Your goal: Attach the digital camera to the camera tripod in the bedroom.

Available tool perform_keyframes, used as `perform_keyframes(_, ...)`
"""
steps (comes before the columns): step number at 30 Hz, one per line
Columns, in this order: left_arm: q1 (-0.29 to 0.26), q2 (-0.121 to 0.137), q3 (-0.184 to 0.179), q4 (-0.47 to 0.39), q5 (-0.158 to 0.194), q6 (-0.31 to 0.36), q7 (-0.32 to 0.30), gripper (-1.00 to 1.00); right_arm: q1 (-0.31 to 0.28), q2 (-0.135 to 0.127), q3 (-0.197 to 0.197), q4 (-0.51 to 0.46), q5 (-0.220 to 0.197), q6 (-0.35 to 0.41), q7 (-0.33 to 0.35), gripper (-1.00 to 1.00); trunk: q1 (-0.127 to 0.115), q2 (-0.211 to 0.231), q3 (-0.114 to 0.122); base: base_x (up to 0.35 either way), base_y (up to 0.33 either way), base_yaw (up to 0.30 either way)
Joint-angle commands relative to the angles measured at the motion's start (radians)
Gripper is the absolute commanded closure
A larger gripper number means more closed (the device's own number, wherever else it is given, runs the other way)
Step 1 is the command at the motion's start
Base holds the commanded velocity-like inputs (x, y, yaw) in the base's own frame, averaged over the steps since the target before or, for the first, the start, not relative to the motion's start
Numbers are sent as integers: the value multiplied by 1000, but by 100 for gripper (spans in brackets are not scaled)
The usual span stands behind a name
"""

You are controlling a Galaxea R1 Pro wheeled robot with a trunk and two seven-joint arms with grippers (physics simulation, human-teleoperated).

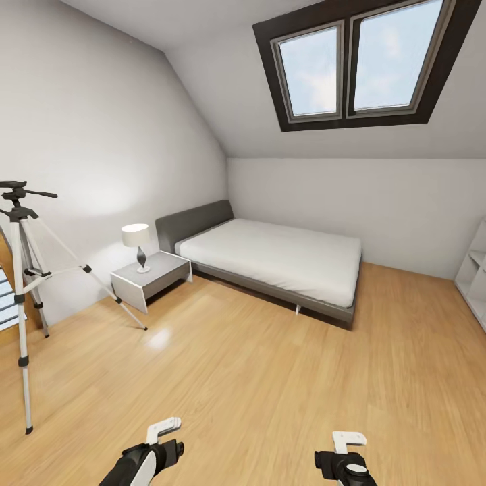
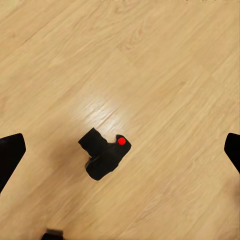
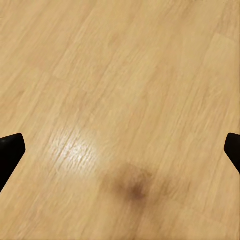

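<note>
1. Head view: bedroom with wood floor (image 1: pixel 270 378), pale walls, skylight (image 1: pixel 358 64) at upper right; grey bed (image 1: pixel 270 260) with white mattress at centre, nightstand (image 1: pixel 150 278) with lamp (image 1: pixel 138 244) just left of it.
2. Tripod (image 1: pixel 23 270) stands upright at the left edge of the frame, near the wall; 3 silver legs spread on the floor, black head and pan handle on top; nothing mounted on the head.
3. White shelf unit (image 1: pixel 474 277) partly visible at right edge.
4. Left gripper (image 1: pixel 164 442) at bottom left-centre of head view, right gripper (image 1: pixel 347 451) at bottom right-centre; both low over bare floor, well apart from the tripod.
5. Left wrist view: camera (image 2: pixel 104 155) lies on the floor, black body, red dot on top; it sits between the 2 finger tips at the frame edges but touches neither; left fingers (image 2: pixel 10 152) spread wide, holding nothing.
6. Right wrist view: bare planks with a glare patch and a soft dark shadow; right fingers (image 3: pixel 10 152) at the 2 side edges, spread wide, empty.
7. Camera not attached to tripod; its spot in head view cannot be told.
</note>
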Motion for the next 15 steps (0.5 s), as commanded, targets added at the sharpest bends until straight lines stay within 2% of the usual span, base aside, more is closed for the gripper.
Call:
perform_keyframes(1, 0, 0, -1, -2, 11, 4, 7, -100, 0, 0, 0, -2, -1, 5, -3, -100, 4, -8, -4, 0, 0, 0)
perform_keyframes(15, 0, 2, -2, -12, 10, 18, 8, -100, 0, 2, -2, -14, -8, 8, -2, -100, 57, -106, -48, 0, 0, 0)
